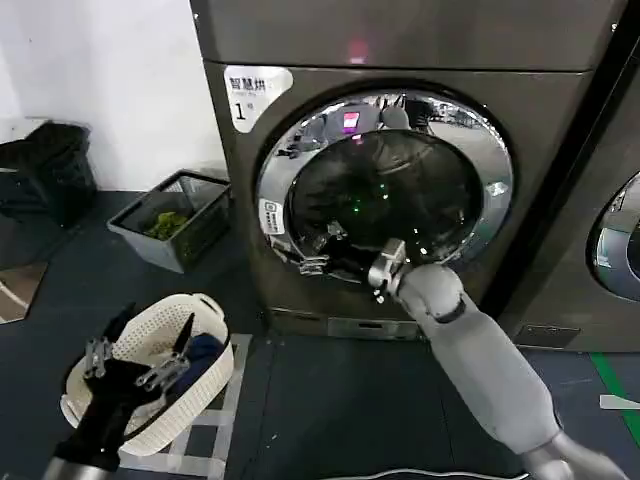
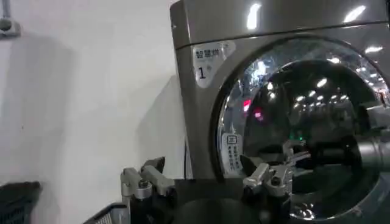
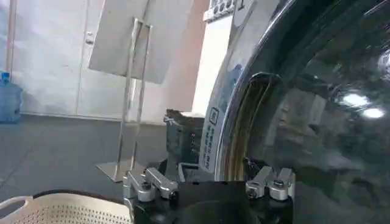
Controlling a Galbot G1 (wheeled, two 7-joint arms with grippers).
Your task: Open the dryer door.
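The dryer (image 1: 240,200) is a dark grey machine with a white "1" label and a pink light. Its door (image 1: 400,190) has a wide chrome rim around dark glass. I cannot tell whether it sits fully shut or slightly ajar. My right gripper (image 1: 322,250) is at the rim's lower left edge, by the white sticker. In the right wrist view this gripper (image 3: 207,179) is open, with the chrome rim (image 3: 222,134) standing between its spread fingers. The left gripper (image 1: 140,350) hangs open over the basket, far from the door (image 2: 304,109).
A white laundry basket (image 1: 190,385) with dark clothes sits on the floor at front left. A grey crate (image 1: 180,215) and a black bin (image 1: 45,170) stand by the wall. The neighbouring machine (image 1: 620,240) is close on the right. A metal sign stand (image 3: 131,91) is off to the side.
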